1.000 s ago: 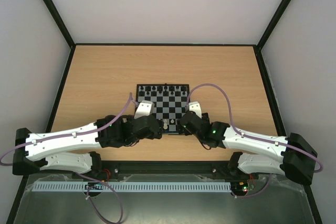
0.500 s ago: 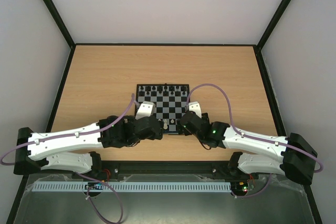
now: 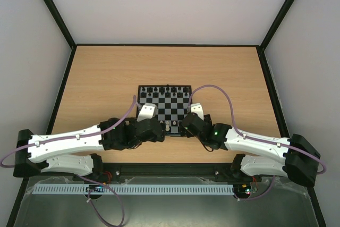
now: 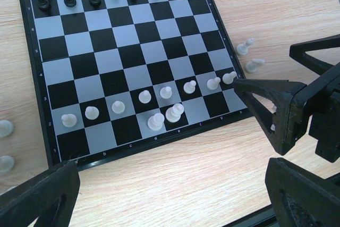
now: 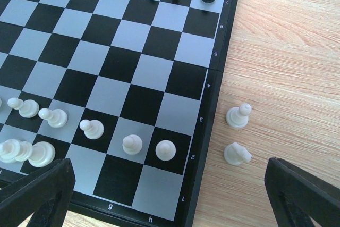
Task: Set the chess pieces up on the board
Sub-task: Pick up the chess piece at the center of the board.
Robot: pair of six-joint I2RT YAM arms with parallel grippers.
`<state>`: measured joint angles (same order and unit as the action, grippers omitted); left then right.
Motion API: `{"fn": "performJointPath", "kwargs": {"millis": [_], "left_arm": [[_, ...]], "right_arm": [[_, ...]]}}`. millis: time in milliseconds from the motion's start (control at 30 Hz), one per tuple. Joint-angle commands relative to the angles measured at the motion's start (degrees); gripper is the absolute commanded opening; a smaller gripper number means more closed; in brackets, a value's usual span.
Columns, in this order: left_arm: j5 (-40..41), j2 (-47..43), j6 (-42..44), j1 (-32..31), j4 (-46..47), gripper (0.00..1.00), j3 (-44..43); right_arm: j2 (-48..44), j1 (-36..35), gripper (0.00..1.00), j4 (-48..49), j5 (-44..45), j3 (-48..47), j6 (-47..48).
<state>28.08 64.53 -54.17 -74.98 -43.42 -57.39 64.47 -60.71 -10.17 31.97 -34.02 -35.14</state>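
right claw [image 5: 169, 184] — fingers wide apart, empty | left claw [image 4: 170, 184] the same | two whitish plastic chessmen [image 5: 237, 116] seem upright on the wooden tabletop [image 5: 287, 51], just right of the small black-and-grey checked board [image 5: 204, 131], ahead between my right fingers — right arm nearer | versus a second ago: left arm edged back slightly, right arm unmoved

place: a robot lab test cell (no home or shop)
enclosure: plain white walls [image 3: 170, 3] and black frame posts [image 3: 53, 11] box in a wooden table [image 3: 106, 78], upper frame
rig: left arm [image 3: 69, 142] and right arm [image 3: 260, 143] bolted along the lower frame, trailing purple cables [image 3: 211, 85]
wiring: slotted cable duct [image 3: 159, 189] across the bottom
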Motion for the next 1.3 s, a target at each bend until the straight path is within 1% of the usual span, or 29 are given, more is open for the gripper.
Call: {"fn": "performJointPath", "kwargs": {"millis": [0,1267], "left_arm": [[0.2,-1.0,0.7,-0.2,0.0,0.99,1.2],[-0.2,-1.8,0.6,0.0,1.0,0.99,2.8]], "right_arm": [[0.5,0.2,0.99,0.0,1.9,-1.4,-0.7],[1.9,0.2,0.99,0.2,1.3,-1.8,-0.6]]}}
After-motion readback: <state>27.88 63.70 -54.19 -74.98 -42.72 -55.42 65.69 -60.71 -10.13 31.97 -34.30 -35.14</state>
